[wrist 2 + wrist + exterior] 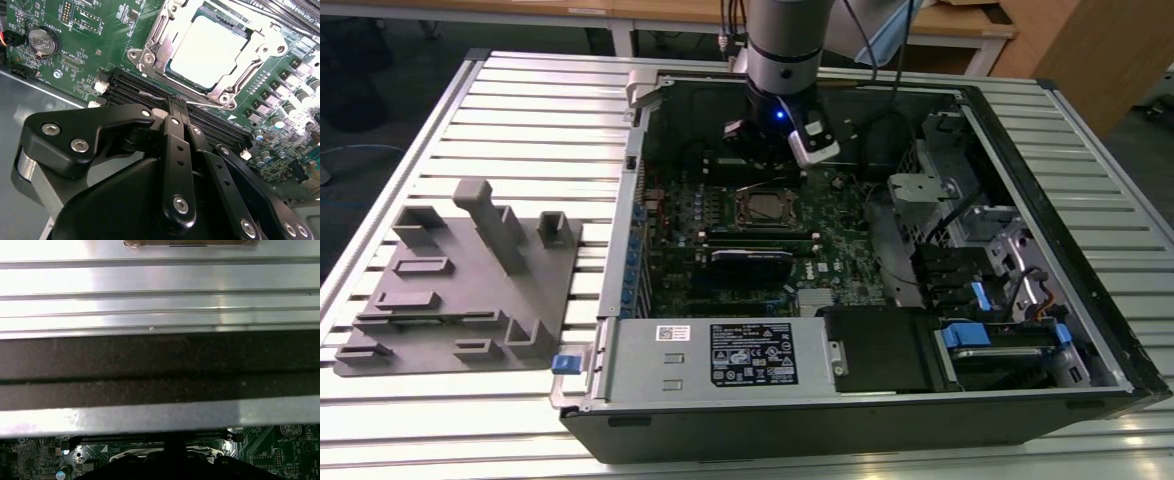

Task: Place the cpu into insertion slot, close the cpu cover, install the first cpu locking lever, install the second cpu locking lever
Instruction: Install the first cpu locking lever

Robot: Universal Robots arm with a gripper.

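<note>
The cpu lies flat in the insertion slot on the green board, its pale metal top showing through the window of the cpu cover, which is down over it. The thin wire end of a locking lever sticks out beside the socket, right at my fingertips. My black gripper is shut, its tips just off the socket's edge by the memory slots; I cannot tell whether they pinch the wire. In the exterior view the gripper hangs just beyond the socket inside the case.
The open computer case lies on a slatted metal table. A grey fixture sits at the exterior view's left. Long black memory slots, a coin battery and capacitors surround the socket. The case wall stands close by.
</note>
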